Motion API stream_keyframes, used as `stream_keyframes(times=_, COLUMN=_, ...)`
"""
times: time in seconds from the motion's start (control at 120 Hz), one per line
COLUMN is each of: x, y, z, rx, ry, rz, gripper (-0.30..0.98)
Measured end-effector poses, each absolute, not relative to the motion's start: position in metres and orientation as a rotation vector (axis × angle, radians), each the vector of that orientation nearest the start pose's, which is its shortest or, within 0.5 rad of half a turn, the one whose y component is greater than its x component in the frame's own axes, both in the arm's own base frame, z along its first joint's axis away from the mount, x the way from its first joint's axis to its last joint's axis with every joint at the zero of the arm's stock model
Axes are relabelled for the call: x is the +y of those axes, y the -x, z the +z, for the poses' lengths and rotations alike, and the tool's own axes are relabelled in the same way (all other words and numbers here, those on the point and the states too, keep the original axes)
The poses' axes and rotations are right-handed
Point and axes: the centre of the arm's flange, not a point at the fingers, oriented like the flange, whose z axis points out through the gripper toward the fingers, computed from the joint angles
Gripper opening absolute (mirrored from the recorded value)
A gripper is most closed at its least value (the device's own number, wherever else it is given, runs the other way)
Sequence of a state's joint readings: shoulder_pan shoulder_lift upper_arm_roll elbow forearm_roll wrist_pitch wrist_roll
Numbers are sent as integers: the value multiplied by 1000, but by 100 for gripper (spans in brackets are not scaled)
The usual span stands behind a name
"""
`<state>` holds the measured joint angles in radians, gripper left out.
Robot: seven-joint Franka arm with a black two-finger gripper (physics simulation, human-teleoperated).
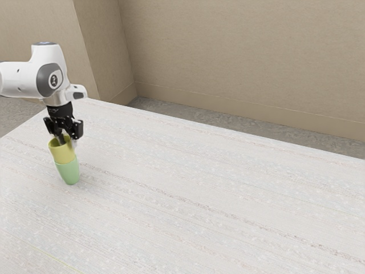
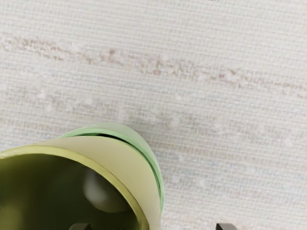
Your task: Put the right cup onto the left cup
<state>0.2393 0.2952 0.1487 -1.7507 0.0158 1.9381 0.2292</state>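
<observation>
My gripper (image 1: 67, 141) is at the top of the yellow cup (image 1: 63, 153) in the exterior view, with one finger inside the rim and the other outside. That cup's lower part sits inside the green cup (image 1: 69, 173), which stands on the table. In the wrist view the fingertips of the gripper (image 2: 153, 226) stand wide apart, and the wall of the yellow cup (image 2: 127, 167) passes between them with gaps. A thin crescent of the green cup (image 2: 115, 128) rings the yellow one. The yellow cup's base is hidden.
The pale, streaked table (image 1: 199, 188) extends widely toward the exterior view's right. Beige walls (image 1: 239, 57) rise beyond its far edge, above a strip of grey floor (image 1: 228, 123).
</observation>
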Motion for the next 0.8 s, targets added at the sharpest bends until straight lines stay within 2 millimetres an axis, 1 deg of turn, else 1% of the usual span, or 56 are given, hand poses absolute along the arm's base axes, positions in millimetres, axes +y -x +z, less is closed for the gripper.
stream_keyframes(times=0.05, x=232, y=-581, z=398, rx=-231, ry=3104, rz=177, gripper=42)
stream_keyframes(times=0.117, x=232, y=-580, z=407, rx=-231, ry=3102, rz=155, gripper=49)
stream_keyframes(times=0.225, x=231, y=-574, z=433, rx=-229, ry=3098, rz=100, gripper=56)
stream_keyframes(times=0.342, x=222, y=-567, z=468, rx=-209, ry=3097, rz=38, gripper=60)
stream_keyframes(times=0.425, x=209, y=-562, z=493, rx=-179, ry=3099, rz=6, gripper=62)
stream_keyframes(times=0.617, x=173, y=-553, z=544, rx=-93, ry=3111, rz=-28, gripper=65)
stream_keyframes(times=0.725, x=147, y=-552, z=576, rx=-30, ry=3121, rz=-57, gripper=65)
stream_keyframes(times=0.8, x=126, y=-550, z=593, rx=15, ry=3132, rz=-71, gripper=66)
